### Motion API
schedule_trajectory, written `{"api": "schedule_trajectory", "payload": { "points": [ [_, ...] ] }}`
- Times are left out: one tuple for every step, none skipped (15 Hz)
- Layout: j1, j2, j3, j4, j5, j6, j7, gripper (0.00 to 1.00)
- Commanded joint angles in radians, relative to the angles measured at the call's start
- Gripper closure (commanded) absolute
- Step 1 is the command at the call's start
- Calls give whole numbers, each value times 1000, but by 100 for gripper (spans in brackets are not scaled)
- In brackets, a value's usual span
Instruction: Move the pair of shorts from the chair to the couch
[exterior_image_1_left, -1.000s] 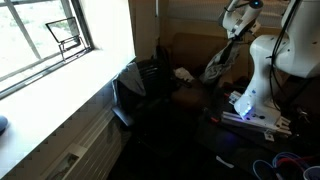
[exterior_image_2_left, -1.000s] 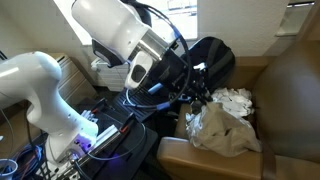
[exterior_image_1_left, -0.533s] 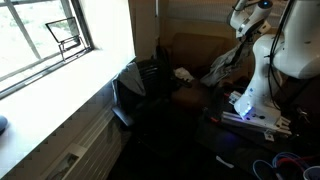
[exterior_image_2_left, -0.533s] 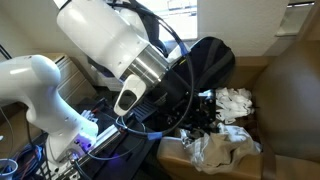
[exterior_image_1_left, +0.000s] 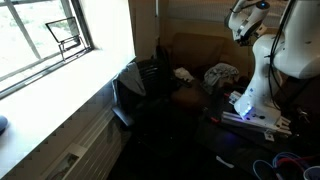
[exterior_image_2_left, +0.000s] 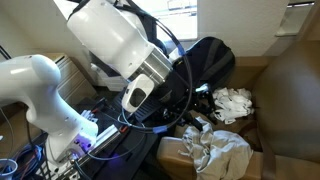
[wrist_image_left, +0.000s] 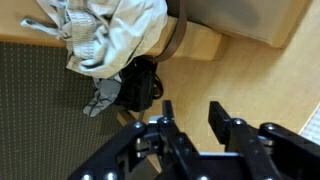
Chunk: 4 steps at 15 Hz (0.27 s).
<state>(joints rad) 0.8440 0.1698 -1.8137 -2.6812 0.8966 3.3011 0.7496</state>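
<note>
The pale beige pair of shorts (exterior_image_1_left: 222, 73) lies crumpled on the brown couch (exterior_image_1_left: 190, 46). It also shows in an exterior view (exterior_image_2_left: 216, 150) and at the top left of the wrist view (wrist_image_left: 112, 30). My gripper (wrist_image_left: 190, 110) is open and empty, above the shorts and apart from them. It shows in both exterior views (exterior_image_1_left: 243, 32) (exterior_image_2_left: 194, 103). The black chair (exterior_image_1_left: 138, 80) stands next to the couch by the window; it also shows in an exterior view (exterior_image_2_left: 212, 60).
A white crumpled cloth (exterior_image_2_left: 236, 102) lies on the couch beside the chair. A dark object (wrist_image_left: 138, 82) and a grey cloth (wrist_image_left: 104, 97) lie below the shorts in the wrist view. The robot's base (exterior_image_1_left: 250, 105) stands by the couch. Cables (exterior_image_1_left: 285, 162) lie by the robot's base.
The gripper has let go of the shorts. They dropped from hanging in the jaws to lying on the couch. The gripper has moved down and away a little.
</note>
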Motion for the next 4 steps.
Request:
{"api": "schedule_trajectory", "payload": {
  "points": [
    [0, 0, -1, 1, 0, 0, 0, 51],
    [0, 0, -3, 2, 0, 0, 0, 46],
    [0, 0, -3, 2, 0, 0, 0, 46],
    [0, 0, -3, 2, 0, 0, 0, 46]
  ]
}}
